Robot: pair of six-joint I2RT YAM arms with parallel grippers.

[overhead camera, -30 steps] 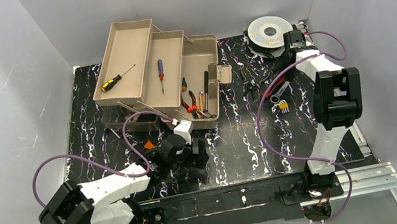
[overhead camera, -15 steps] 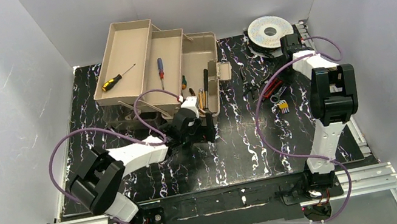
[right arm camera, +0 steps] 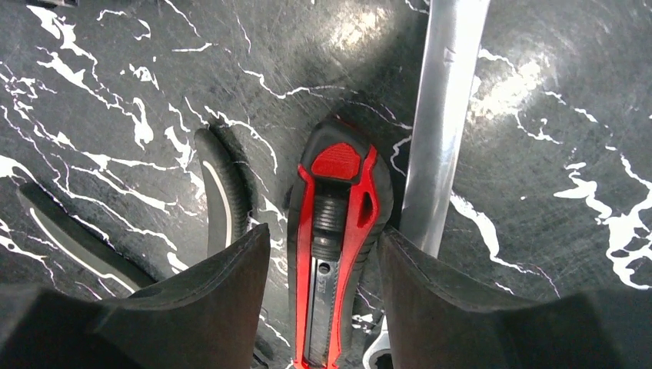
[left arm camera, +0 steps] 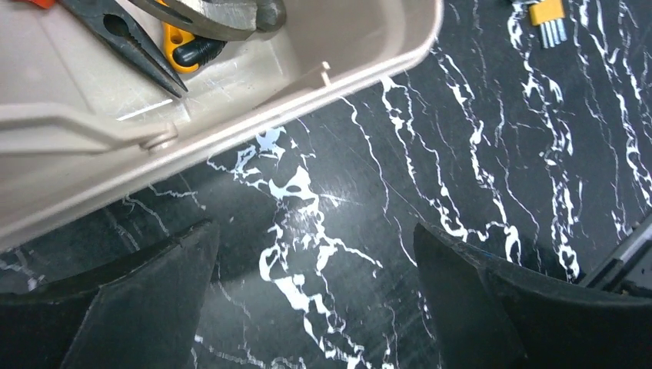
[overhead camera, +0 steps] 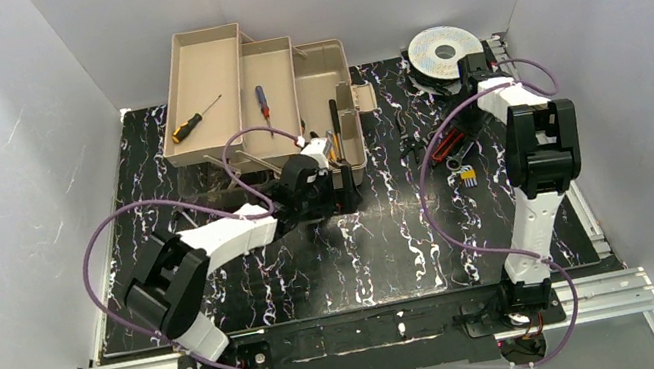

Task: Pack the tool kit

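My left pincer stands spread wide over the glossy black, white-veined table, just beside the rounded corner of the smooth beige plastic toolbox, where slim pliers lie. My right pincer is spread astride a ribbed red-and-black knife, which lies beside a flat silver bar. The toolbox sits at the table's back left, its trays folded out.

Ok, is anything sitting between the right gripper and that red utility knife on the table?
Nothing visible does. The right gripper already has its jaws straddling the red utility knife. A silver wrench lies close alongside the knife, by one finger, so it could get caught in the grasp.
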